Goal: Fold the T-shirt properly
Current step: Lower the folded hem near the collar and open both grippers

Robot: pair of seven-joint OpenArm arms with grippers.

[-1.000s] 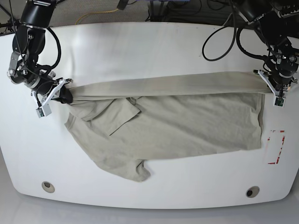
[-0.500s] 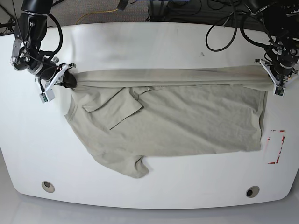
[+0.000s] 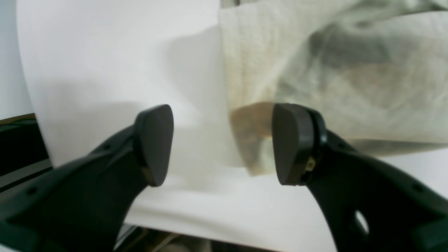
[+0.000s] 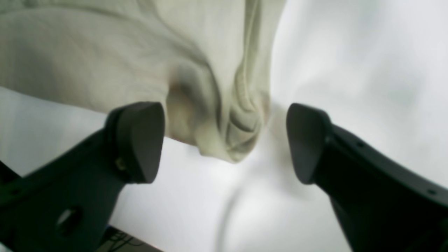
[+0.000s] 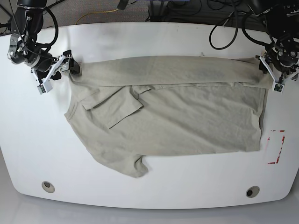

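base | T-shirt [image 5: 177, 116] spread on table [image 5: 149, 42] | both grippers agape

fingers [image 4: 140, 140] spread apart | T-shirt [image 4: 217, 115] corner (bunched) between, unheld

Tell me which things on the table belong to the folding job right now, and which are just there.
Part of the job:
- T-shirt, spread flat with its far edge folded over
- left gripper, jaws open at the shirt's edge
- right gripper, jaws open at the other end

Just there:
- red markings on the table
- two round holes near the table's front edge
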